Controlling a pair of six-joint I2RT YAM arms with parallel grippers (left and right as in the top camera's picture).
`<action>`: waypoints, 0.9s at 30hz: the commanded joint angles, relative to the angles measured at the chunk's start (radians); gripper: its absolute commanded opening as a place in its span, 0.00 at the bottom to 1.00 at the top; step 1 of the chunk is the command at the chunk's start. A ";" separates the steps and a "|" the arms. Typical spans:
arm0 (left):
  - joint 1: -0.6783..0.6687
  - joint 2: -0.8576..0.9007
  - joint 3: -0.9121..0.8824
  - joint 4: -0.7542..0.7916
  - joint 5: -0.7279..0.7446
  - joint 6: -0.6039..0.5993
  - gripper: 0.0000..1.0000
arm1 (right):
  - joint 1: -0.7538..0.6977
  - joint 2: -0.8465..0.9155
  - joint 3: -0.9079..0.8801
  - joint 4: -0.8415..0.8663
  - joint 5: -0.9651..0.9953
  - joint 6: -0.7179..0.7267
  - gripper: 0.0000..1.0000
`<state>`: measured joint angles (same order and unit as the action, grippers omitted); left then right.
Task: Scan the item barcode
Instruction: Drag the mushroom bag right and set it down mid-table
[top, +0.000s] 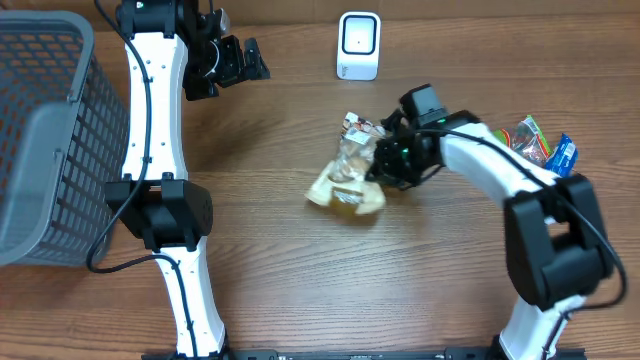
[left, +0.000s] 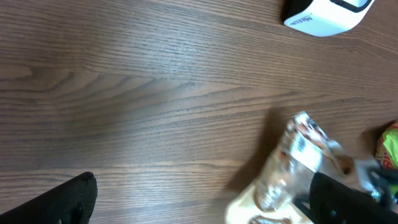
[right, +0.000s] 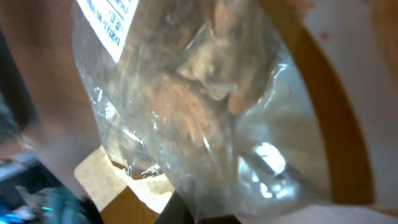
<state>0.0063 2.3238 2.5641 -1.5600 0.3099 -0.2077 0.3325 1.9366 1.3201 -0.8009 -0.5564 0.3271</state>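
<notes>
wooden table (top: 300, 280): right fingers (top: 388, 158) clamp the clear snack bag (top: 350, 172), left fingers (left: 62, 202) spread wide.

Right end effector (top: 383, 158) pinched shut on a clear snack bag (top: 347, 172) on the wooden bench (top: 300, 280), white scanner (top: 359, 46) beyond it, colourful packets (top: 545, 148) behind its arm, left end effector (top: 256, 60) spread wide, grey basket (top: 50, 120) to its left

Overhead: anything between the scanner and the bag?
Nothing. Only bare table lies between the scanner and the clear bag, shown in the overhead view.
</notes>
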 joint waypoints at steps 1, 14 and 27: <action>-0.006 -0.005 0.014 0.001 -0.006 -0.010 1.00 | -0.007 -0.065 0.011 -0.070 0.169 -0.197 0.04; -0.006 -0.005 0.014 0.001 -0.006 -0.010 1.00 | -0.009 -0.064 0.011 -0.128 0.456 -0.594 0.04; -0.006 -0.005 0.014 0.001 -0.006 -0.010 1.00 | -0.030 -0.061 0.020 0.016 0.362 -0.312 1.00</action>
<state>0.0063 2.3238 2.5641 -1.5600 0.3099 -0.2077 0.3252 1.8896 1.3216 -0.8417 -0.0940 -0.1764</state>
